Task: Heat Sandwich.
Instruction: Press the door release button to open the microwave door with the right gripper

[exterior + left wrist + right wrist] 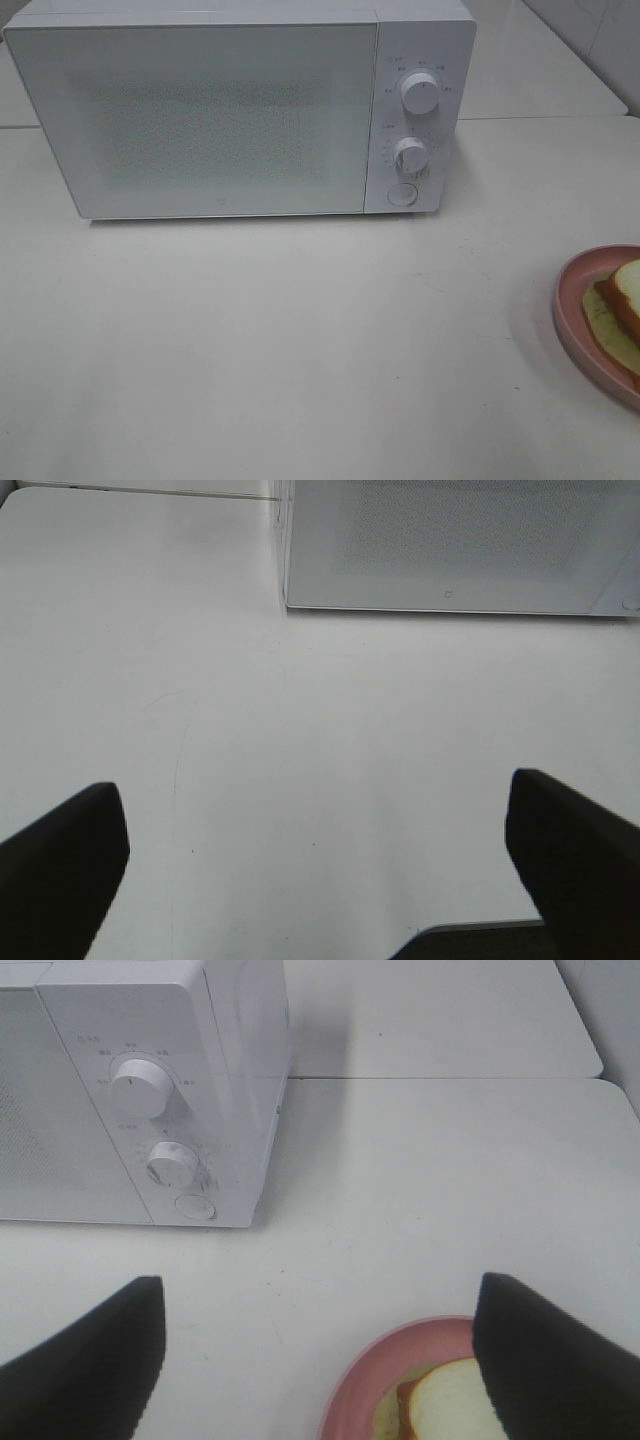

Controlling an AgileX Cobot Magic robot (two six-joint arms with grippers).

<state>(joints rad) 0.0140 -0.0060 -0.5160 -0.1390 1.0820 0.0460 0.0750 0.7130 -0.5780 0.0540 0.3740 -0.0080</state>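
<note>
The sandwich (626, 292) sits on a pink plate (568, 300) near the table's (300, 350) right edge. The left end effector (318, 865) and the right end effector (320, 1360) are open and empty.

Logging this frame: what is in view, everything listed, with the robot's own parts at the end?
microwave: one, white, door shut, at the back of the table
knobs: two, white, one above the other on the microwave's right-hand panel
button: one, white, round, below the lower knob
table: one, white, under everything
plate: one, pink, round, at the right edge of the high view, partly cut off
sandwich: one, white bread with brown crust, on the plate, partly cut off
left gripper: one, black fingers, open above bare table in front of the microwave
right gripper: one, black fingers, open by the plate's far rim, holding nothing
</note>
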